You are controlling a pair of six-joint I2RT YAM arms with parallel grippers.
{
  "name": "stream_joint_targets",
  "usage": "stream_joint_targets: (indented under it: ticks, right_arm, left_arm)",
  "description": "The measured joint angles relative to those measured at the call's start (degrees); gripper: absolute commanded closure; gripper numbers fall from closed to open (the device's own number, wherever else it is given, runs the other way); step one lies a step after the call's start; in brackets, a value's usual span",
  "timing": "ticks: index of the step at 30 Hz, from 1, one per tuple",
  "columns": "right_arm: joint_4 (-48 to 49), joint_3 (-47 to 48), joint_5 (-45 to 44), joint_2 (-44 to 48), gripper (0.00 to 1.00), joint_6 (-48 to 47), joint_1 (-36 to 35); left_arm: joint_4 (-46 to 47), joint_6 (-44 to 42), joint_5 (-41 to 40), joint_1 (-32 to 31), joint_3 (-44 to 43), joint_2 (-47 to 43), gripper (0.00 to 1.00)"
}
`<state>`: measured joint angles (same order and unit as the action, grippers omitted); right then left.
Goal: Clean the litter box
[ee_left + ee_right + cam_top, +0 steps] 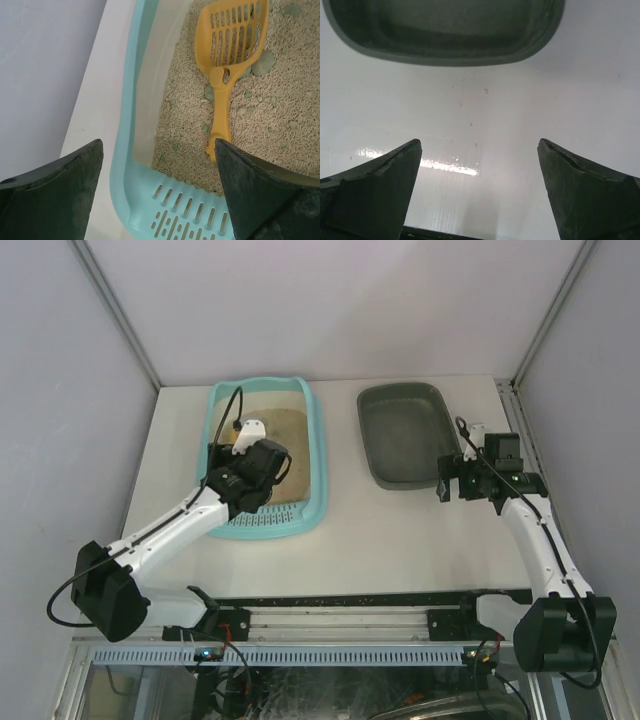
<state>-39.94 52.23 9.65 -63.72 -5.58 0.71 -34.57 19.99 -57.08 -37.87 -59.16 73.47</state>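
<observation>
**Open left gripper [157, 145] above the litter box [124, 170]**

It hangs over the grated near end, by the left rim (a yellow scoop [222, 107] lies on the litter [280, 120] just beyond). The right gripper [479, 144], spread wide, hovers over the table [485, 110] near the grey tray [445, 30].

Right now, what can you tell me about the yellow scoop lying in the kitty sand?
The scoop looks like orange-yellow plastic, with a wide slotted head and a thin handle that has a hole near the head. It lies flat on the tan litter inside the litter box, handle toward the grate strip. Greenish clumps sit beside its head. Nothing grips it; the left gripper hovers open above.
</observation>
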Motion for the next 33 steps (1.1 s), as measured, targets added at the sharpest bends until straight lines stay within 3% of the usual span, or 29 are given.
stream_joint_targets:
  ticks: [8, 14, 18, 20, 24, 29, 33]
  right_arm:
    - [1.01, -0.02, 1.20, 2.82, 0.00, -0.11, 5.20]
    - [1.66, -0.02, 1.84, 8.68, 0.00, -1.33, 4.52]
    - [1.77, -0.11, 1.86, 8.74, 0.00, -1.57, 5.18]
    - [1.77, -0.31, 2.03, 8.79, 0.00, -1.77, 5.22]
    - [1.64, -0.44, 2.93, 9.22, 0.00, -2.12, 5.81]
    - [1.44, -0.44, 6.27, 9.27, 0.00, -2.23, 8.66]
    - [0.68, -0.44, 8.09, 7.98, 0.00, -2.40, 8.87]
  left_arm:
    - [-3.78, 1.70, 0.66, 0.00, -3.69, -0.28, 0.01]
    - [-1.33, 0.13, 2.38, 1.03, -3.45, -10.34, 0.00]
    - [-1.77, 0.46, 10.40, 3.91, -4.72, -12.85, 0.11]
    - [-3.89, 1.66, 17.25, 7.50, -7.32, -10.29, 0.19]
    - [-5.38, 4.02, 29.22, 14.36, -10.82, -0.50, 0.18]
    - [-6.36, 8.31, 36.50, 14.36, -10.16, 13.20, 0.16]
    - [-5.90, 11.39, 38.27, 13.90, -8.70, 16.83, 0.15]
